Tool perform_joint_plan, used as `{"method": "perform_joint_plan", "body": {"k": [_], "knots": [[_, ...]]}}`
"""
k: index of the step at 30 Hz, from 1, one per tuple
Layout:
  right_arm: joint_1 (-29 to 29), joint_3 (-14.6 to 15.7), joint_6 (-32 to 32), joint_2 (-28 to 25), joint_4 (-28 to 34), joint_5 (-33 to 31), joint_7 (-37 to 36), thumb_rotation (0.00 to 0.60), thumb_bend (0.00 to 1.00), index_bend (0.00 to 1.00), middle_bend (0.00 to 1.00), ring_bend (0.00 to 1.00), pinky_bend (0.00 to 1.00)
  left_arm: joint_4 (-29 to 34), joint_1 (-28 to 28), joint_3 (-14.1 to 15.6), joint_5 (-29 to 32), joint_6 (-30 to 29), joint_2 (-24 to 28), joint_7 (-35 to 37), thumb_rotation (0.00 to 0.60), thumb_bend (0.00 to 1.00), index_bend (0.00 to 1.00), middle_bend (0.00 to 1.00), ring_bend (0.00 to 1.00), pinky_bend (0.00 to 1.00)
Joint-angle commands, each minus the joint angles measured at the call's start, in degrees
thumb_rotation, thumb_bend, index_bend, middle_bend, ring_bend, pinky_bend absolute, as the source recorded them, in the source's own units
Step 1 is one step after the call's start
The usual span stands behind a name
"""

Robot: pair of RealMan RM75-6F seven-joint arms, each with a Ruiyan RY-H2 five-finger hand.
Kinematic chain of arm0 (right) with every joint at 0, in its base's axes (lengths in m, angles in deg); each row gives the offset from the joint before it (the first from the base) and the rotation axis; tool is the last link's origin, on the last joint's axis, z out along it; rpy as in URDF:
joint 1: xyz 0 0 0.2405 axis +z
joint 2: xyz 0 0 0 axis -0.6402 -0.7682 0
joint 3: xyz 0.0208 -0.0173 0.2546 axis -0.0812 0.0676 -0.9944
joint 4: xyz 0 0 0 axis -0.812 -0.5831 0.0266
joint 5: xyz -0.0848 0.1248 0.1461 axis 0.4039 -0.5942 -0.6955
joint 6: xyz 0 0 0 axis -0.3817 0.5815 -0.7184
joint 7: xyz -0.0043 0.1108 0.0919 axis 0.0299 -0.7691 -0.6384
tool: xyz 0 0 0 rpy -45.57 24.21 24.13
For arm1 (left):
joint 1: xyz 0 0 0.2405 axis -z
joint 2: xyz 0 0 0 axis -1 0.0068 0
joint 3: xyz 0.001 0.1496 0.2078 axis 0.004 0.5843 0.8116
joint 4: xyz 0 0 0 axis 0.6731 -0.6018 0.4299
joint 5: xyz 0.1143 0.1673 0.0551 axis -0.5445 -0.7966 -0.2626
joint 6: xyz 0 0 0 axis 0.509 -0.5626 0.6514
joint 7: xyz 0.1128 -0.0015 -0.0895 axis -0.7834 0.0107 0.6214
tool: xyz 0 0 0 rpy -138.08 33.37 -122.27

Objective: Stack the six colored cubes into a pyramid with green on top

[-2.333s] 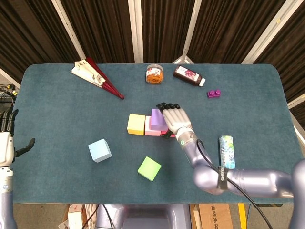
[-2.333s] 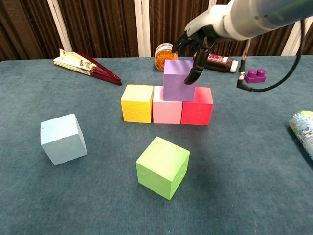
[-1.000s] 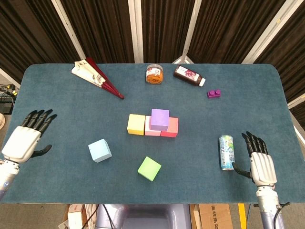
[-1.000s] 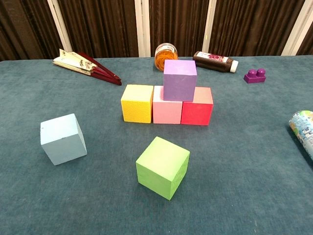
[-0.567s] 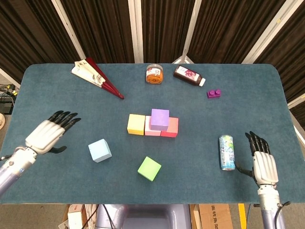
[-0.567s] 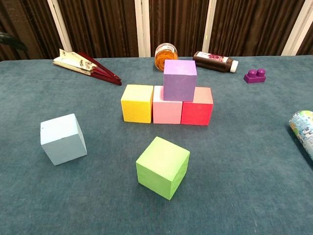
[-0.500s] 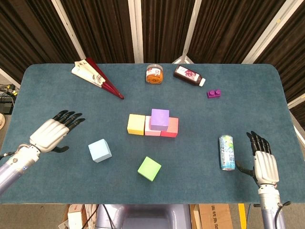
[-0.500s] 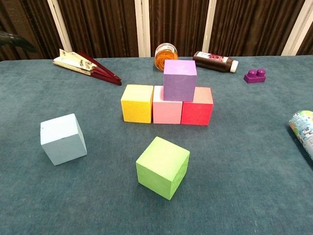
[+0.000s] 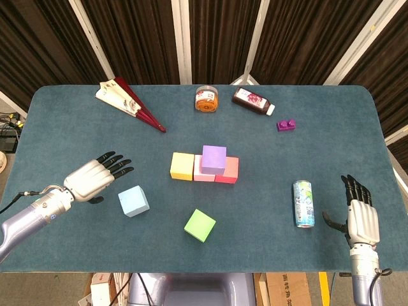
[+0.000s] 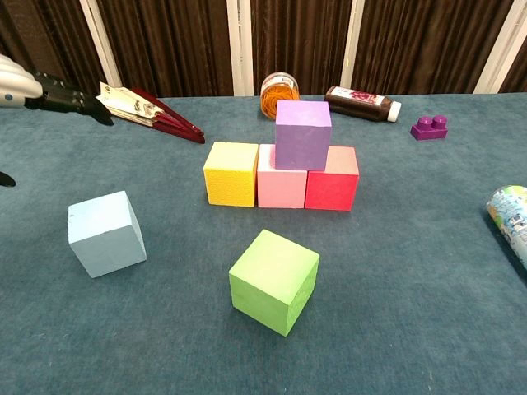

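A yellow cube (image 9: pixel 182 166), a pink cube (image 9: pixel 203 175) and a red cube (image 9: pixel 229 171) stand in a row mid-table. A purple cube (image 9: pixel 213 159) sits on top of the pink and red ones (image 10: pixel 303 134). The light blue cube (image 9: pixel 133 201) lies apart at front left (image 10: pixel 106 233), and the green cube (image 9: pixel 200 225) lies in front of the row (image 10: pixel 274 281). My left hand (image 9: pixel 95 177) hovers open just left of the light blue cube, fingers spread. My right hand (image 9: pixel 360 218) is open at the front right edge, holding nothing.
A folded fan (image 9: pixel 131 103) lies at back left. An orange jar (image 9: pixel 206 99) stands and a dark bottle (image 9: pixel 252 101) lies at the back, with a purple toy brick (image 9: pixel 285 125) to their right. A can (image 9: pixel 303 203) lies beside my right hand.
My right hand let go of the purple cube and pulled back to the front right edge. My left hand came in from the left edge toward the light blue cube.
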Motion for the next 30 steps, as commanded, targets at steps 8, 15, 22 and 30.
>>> {"method": "perform_joint_plan", "body": {"k": [8,15,22,30], "knots": [[-0.68,-1.41,-2.58,-0.28,0.31,-0.95,-0.38,0.6,0.27,0.06,0.06,0.0,0.0,-2.66,1.36,3.74,-4.74,-1.78,-3.7,1.85,0.6,0.25,0.06,0.03,0.0,0.0],[-1.39,-2.4,-3.87,-0.85,0.21,-0.82,-1.69,0.6,0.27,0.06,0.06,0.0,0.0,-4.54,1.82,5.04,-5.52,-3.39,-5.86,3.21,0.6,0.25,0.08,0.07,0.0,0.0],[-2.02,-3.15,-4.33,-0.9,0.27,-0.7,-1.63,0.6,0.27,0.06,0.06,0.0,0.0,-7.72,2.32,6.16,-5.45,-4.73,-9.45,6.84,0.6,0.25,0.09,0.09,0.0,0.0],[-2.49,-3.9,-5.17,-0.98,0.14,-0.96,-1.58,0.6,0.27,0.06,0.06,0.0,0.0,-9.73,3.32,7.54,-5.97,-5.14,-11.27,8.51,0.6,0.25,0.12,0.1,0.0,0.0]]}}
